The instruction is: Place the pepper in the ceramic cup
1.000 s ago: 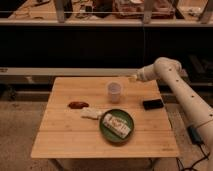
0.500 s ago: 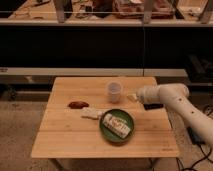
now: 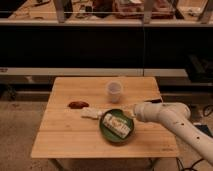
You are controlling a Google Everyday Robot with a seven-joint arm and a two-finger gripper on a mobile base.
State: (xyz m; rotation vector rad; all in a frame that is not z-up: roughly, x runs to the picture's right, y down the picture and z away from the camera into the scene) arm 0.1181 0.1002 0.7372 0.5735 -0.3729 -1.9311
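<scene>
Pepper flat on the wooden table, left of centre, out on bare wood. Long axis running about left to right, near parallel to the table's front edge; rounder end toward the right, which end carries the stem not readable. Sits well apart from the ceramic cup and outside it. Ceramic cup upright toward the back middle of the table, mouth up, slightly tapered, contents not visible from this angle. Pale whitish packet flat on the wood just right of and in front of the pepper, between pepper and green plate, close to the plate's left rim; touching or not, cannot tell. Green plate at front centre, holding a second pale wrapped item laid diagonally, far-left to near-right, filling most of the plate. White arm reaching in from the lower right, low over the table's right side. Gripper at the arm's tip, over the plate's right rim, in front of and right of the cup, far from the pepper. Gripper apart or together: cannot tell. Nothing seen held in it.
</scene>
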